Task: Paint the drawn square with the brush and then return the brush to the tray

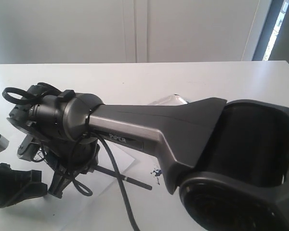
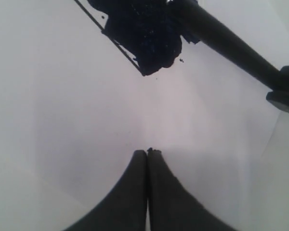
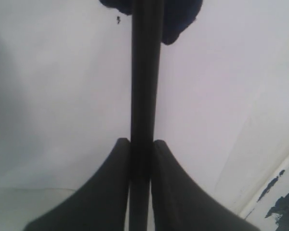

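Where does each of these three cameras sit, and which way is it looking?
Exterior view: off the arms, close to a grey arm that fills much of the picture, facing across the white table toward a wall.
Left wrist view: on the left wrist, looking past the shut left pincer at white paper.
Right wrist view: on the right wrist, looking along the brush clamped in the right pincer.
Shared: both wrist views show the brush and the blue-smeared drawn square.

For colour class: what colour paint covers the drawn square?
Dark blue, on the drawn square; left wrist view shows best.
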{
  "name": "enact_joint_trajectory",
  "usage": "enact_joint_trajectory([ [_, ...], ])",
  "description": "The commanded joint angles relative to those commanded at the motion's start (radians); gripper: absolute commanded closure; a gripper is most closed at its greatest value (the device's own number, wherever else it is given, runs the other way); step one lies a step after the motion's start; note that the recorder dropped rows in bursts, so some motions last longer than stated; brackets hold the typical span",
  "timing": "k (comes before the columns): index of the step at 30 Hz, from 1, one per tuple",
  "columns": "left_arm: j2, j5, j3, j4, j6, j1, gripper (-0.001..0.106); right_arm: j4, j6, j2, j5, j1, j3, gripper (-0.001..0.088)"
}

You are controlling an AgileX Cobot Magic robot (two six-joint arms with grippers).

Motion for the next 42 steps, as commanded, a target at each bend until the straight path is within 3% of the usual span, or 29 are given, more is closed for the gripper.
enact_joint_trajectory([
  [25,-0.027,-0.052,0.000,-0.098,0.034,0.000,0.105,0.028,-0.014,0.029,0.000,-0.022,0.003,0.0868],
  [37,-0.039,0.055,0.000,-0.143,0.050,0.000,0.105,0.050,-0.014,0.029,0.000,-0.028,0.043,0.0868],
  [42,-0.039,0.059,-0.001,-0.221,0.102,0.000,0.105,0.055,-0.014,0.029,0.000,-0.028,0.043,0.0868],
])
